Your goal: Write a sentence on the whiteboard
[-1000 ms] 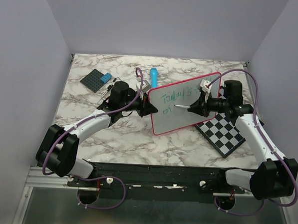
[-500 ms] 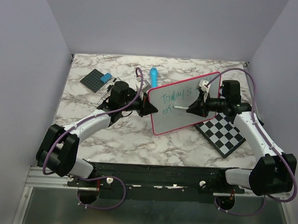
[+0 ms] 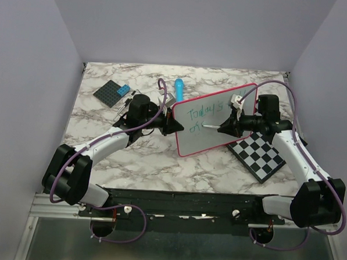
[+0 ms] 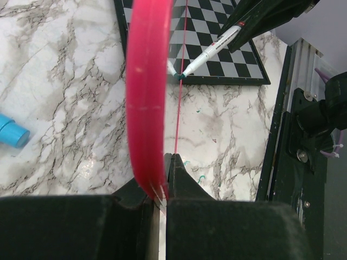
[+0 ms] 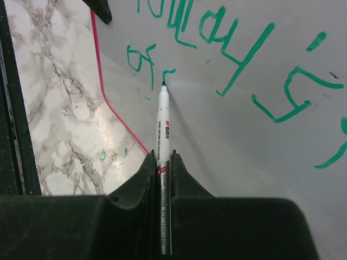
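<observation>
Top view: the whiteboard (image 3: 211, 140) stood mid-frame, tilted up off the counter (image 3: 137, 157), its left edge pinched by the left fingers (image 3: 172, 126). The right fingers (image 3: 227, 126) were clenched on a marker (image 3: 211, 125). The sentence (image 3: 200, 114) ran to "Today's" and beyond, plus a short second line. Judged about half done, with the closing words left to write.

Left wrist view: board seen edge-on. Rim clamped, marker tip apparently meeting the face. No lettering visible.

Right wrist view: here too was the writing legible. It showed "of" and one small stroke at the tip.
</observation>
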`<state>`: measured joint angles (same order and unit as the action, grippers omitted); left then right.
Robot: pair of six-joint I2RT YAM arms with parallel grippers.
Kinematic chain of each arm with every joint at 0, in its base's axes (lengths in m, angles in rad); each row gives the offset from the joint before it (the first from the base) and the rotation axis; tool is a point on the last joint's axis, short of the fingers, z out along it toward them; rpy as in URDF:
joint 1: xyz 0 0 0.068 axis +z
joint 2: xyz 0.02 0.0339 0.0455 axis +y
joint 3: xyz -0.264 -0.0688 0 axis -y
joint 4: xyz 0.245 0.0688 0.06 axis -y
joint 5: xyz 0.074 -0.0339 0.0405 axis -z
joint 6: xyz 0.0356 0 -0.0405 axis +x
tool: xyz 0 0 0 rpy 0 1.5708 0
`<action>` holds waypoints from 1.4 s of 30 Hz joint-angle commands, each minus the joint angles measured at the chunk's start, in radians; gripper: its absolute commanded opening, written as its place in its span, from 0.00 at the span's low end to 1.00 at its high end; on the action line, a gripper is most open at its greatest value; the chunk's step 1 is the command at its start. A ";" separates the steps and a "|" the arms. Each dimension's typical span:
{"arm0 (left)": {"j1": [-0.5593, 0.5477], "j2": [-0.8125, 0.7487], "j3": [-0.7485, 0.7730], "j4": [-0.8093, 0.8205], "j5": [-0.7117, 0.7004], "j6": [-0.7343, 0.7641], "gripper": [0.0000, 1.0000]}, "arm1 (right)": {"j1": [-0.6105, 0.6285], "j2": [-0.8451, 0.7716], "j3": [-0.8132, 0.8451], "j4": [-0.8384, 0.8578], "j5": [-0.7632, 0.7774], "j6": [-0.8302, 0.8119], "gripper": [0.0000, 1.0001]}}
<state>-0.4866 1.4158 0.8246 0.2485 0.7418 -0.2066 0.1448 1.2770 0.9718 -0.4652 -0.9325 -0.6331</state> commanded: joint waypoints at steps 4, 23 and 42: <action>-0.009 0.034 -0.018 -0.175 -0.027 0.082 0.00 | -0.004 -0.005 -0.045 -0.026 0.064 -0.063 0.01; -0.009 0.043 -0.015 -0.176 -0.027 0.085 0.00 | 0.010 0.028 -0.055 -0.047 0.020 -0.065 0.00; -0.009 0.040 -0.015 -0.178 -0.024 0.087 0.00 | 0.009 -0.004 0.041 0.003 -0.038 0.046 0.01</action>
<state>-0.4866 1.4178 0.8284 0.2424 0.7494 -0.1917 0.1497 1.2549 0.9840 -0.4938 -0.9371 -0.6270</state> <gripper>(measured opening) 0.091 0.140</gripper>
